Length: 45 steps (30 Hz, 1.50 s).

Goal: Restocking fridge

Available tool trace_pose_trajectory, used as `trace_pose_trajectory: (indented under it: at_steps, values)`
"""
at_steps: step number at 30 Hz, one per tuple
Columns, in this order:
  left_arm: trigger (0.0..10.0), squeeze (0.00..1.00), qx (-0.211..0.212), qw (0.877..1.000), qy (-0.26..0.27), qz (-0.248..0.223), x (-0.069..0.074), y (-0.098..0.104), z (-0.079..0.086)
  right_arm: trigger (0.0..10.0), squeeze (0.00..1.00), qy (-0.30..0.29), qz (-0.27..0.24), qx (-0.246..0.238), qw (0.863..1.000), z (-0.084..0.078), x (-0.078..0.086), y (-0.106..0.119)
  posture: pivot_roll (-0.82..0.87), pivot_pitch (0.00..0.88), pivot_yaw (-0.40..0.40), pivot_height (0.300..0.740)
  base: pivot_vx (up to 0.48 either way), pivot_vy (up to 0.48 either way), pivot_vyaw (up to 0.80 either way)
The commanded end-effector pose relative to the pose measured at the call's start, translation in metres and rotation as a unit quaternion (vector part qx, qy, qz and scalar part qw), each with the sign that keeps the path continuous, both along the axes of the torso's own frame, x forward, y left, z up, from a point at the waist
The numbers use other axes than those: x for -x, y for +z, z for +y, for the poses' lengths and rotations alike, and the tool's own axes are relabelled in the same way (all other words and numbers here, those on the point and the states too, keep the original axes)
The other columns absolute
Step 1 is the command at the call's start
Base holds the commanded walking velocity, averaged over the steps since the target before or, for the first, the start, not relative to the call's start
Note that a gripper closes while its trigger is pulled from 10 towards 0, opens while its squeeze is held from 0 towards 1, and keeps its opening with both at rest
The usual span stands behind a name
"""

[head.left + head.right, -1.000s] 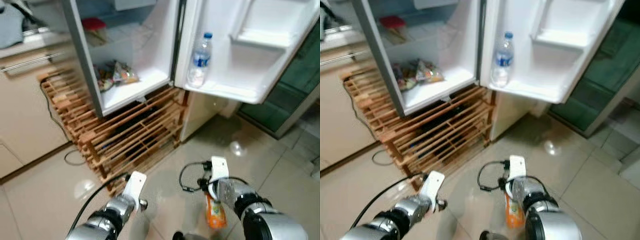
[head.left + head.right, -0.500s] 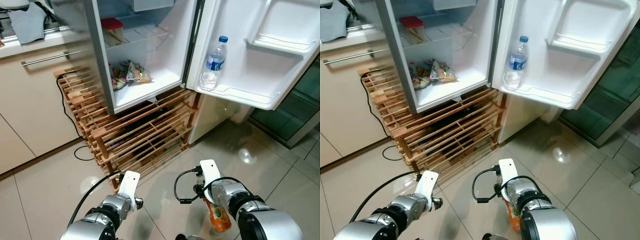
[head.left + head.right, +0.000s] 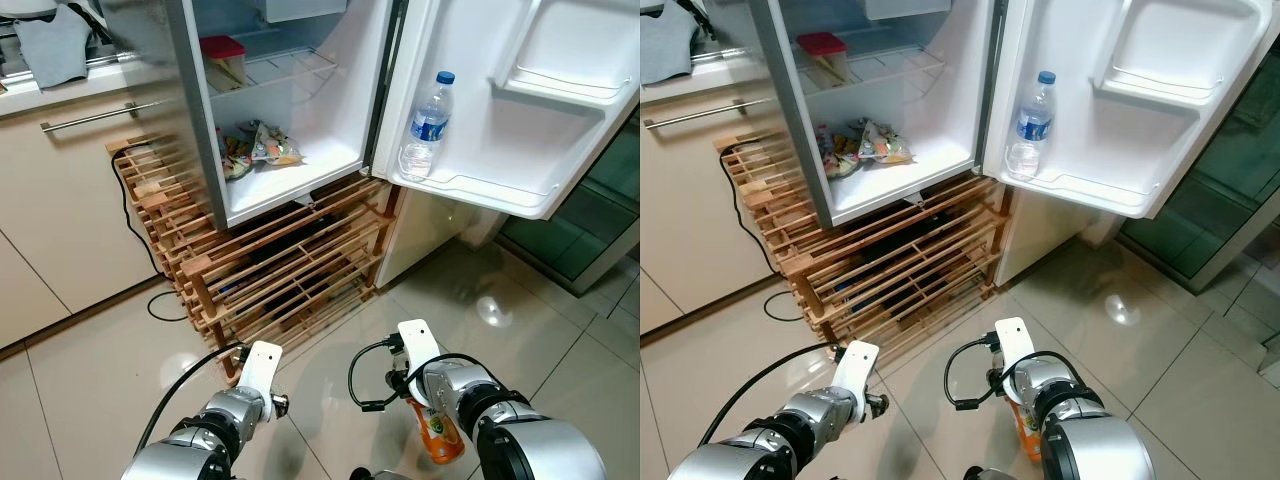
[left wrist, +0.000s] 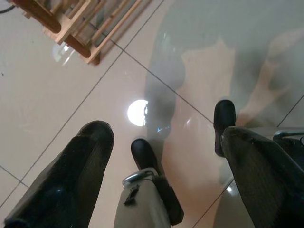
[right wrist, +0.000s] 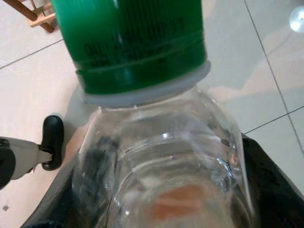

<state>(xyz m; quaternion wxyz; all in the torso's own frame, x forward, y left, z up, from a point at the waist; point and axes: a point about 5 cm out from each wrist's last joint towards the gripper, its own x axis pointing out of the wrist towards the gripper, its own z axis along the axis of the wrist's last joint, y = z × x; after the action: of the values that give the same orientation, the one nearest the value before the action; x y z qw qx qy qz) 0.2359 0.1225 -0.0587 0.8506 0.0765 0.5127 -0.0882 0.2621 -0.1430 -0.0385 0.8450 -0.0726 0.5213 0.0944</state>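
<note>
One juice bottle (image 3: 437, 434) in right hand (image 3: 428, 400); fridge (image 3: 300, 110) open.

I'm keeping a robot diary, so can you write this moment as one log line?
fridge: open | water bottle: door shelf | right gripper: holding orange bottle | left gripper: open, empty

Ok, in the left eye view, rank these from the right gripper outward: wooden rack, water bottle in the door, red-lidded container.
1. Wooden rack, on the floor just ahead and to the left of the right gripper.
2. Water bottle, on the door shelf, higher up.
3. Red-lidded container, upper fridge shelf, farthest back.
</note>
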Motion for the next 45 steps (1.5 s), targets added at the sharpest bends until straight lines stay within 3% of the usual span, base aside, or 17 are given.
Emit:
trace_pose_trajectory:
  at_steps: [1, 22, 45]
  values:
    - [10.0, 0.0, -0.001, 1.0, 0.006, 0.0, 0.0017, -0.0013, 0.0014, 0.0, 0.0, 0.003, -0.017, 0.009, 1.0, -0.003, -0.0085, 0.0065, -0.01, 0.0, -0.072, 0.74, 0.0, 0.0, 0.0]
    - [10.0, 0.0, 0.006, 1.0, 0.017, -0.004, 0.007, -0.0048, -0.0013, 0.0, 0.0, 0.005, -0.008, 0.012, 1.0, -0.0075, -0.0043, 0.0035, -0.02, 0.0, -0.083, 0.74, 0.0, 0.0, 0.0]
    - [10.0, 0.0, 0.015, 1.0, 0.019, -0.009, 0.0006, -0.0006, -0.0037, 0.0, 0.0, 0.003, -0.014, 0.01, 1.0, -0.0058, -0.0073, 0.0057, -0.01, 0.0, -0.076, 0.74, 0.0, 0.0, 0.0]
